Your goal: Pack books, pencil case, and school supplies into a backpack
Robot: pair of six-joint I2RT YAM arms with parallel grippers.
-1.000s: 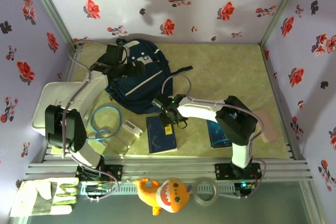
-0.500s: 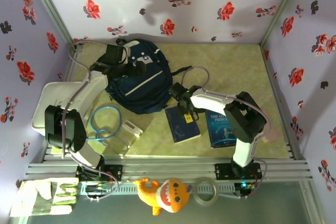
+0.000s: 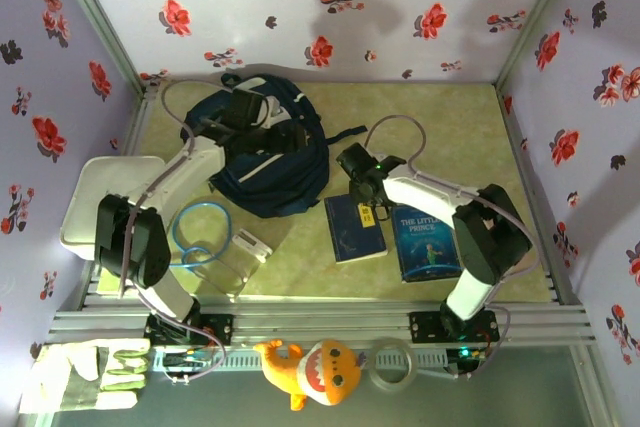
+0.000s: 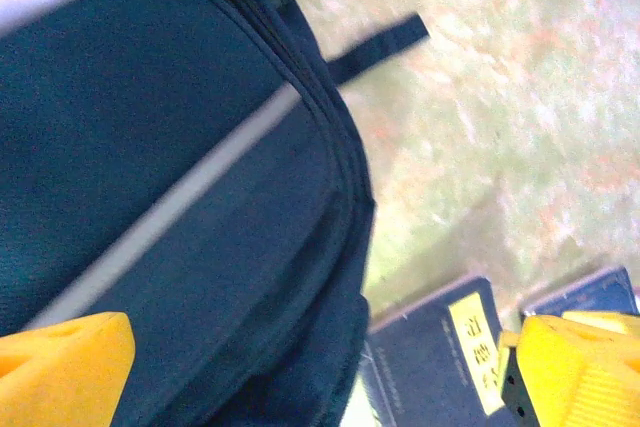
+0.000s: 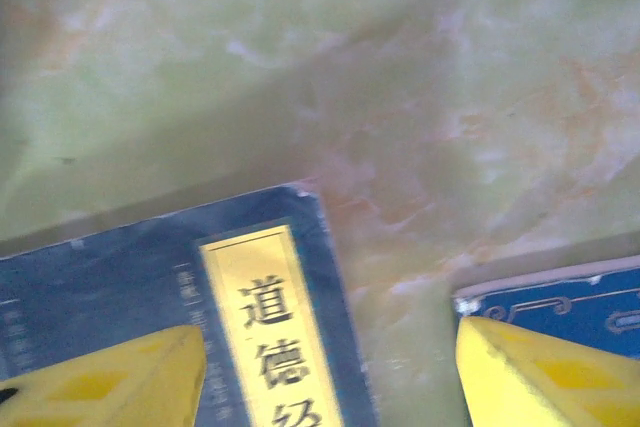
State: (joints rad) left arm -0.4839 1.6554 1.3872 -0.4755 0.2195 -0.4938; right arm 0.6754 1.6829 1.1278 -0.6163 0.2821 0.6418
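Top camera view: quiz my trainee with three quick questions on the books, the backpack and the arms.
1. True or false: the navy book with the yellow strip lies inside the backpack.
2. What is below the left gripper? A the backpack, B the white tray, C the plush shark.
3. What title is printed on the brighter blue book, to the right of the navy one?
Key: 1 false; 2 A; 3 The Little Prince.
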